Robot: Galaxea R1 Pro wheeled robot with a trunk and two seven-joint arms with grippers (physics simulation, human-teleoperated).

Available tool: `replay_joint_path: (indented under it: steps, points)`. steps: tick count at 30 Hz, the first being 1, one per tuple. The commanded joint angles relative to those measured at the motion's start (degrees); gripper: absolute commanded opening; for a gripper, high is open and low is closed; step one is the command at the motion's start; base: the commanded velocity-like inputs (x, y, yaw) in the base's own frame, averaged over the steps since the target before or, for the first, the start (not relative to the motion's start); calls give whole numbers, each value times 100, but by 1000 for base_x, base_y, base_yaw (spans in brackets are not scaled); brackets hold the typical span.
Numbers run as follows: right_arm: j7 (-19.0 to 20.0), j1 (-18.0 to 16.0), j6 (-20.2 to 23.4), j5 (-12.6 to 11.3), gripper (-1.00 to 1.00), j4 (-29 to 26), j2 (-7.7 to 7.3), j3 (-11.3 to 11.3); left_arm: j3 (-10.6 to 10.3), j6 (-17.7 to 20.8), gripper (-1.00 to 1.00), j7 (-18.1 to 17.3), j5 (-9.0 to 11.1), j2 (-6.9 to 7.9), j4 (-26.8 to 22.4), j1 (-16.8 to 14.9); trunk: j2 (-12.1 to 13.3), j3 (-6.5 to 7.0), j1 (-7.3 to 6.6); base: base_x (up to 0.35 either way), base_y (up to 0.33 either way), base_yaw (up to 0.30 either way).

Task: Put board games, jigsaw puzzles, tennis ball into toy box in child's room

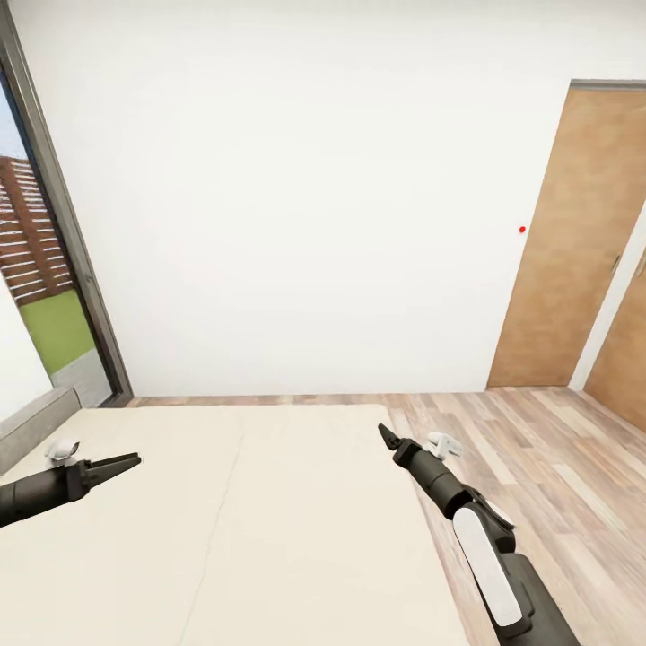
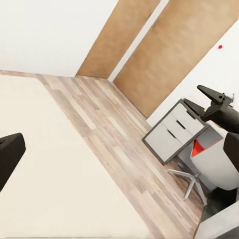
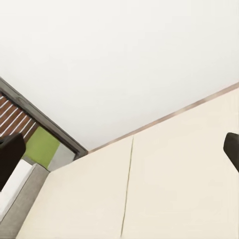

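The bed (image 1: pixel 269 520) is a plain cream mattress with a grey edge at its left, and the part I see is bare. My left gripper (image 1: pixel 126 464) hovers open over its left side. My right gripper (image 1: pixel 386 437) is open above the bed's right edge, and in the right wrist view its dark fingers (image 3: pixel 10 157) stand wide apart over the mattress (image 3: pixel 174 189). The left wrist view shows the table's white drawer unit (image 2: pixel 172 132) in its dark frame beyond the right gripper (image 2: pixel 201 97). The board games, jigsaw puzzles, tennis ball and toy box are out of view.
A white wall stands behind the bed. A tall dark-framed window (image 1: pixel 45 296) is at the left, and wooden doors (image 1: pixel 574 242) at the right. Wood-plank floor (image 1: pixel 538 449) runs along the bed's right side. A chair's star base (image 2: pixel 191 179) stands by the drawer unit.
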Motion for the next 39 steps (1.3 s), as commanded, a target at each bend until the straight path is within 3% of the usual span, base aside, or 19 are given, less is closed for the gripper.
replay_joint_path:
  steps: [1, 39]
  points:
    - [7, -1, 30, -34, 100, -3, 3, -8, 1, 62, 100, -22, 1, 2, 4, 0, -5, -3, 2, -12, 283, 47]
    - [8, -1, 26, -18, 100, -1, 11, -10, 1, 62, 100, -13, -3, 0, 4, 1, -5, -3, 2, -1, 283, 4]
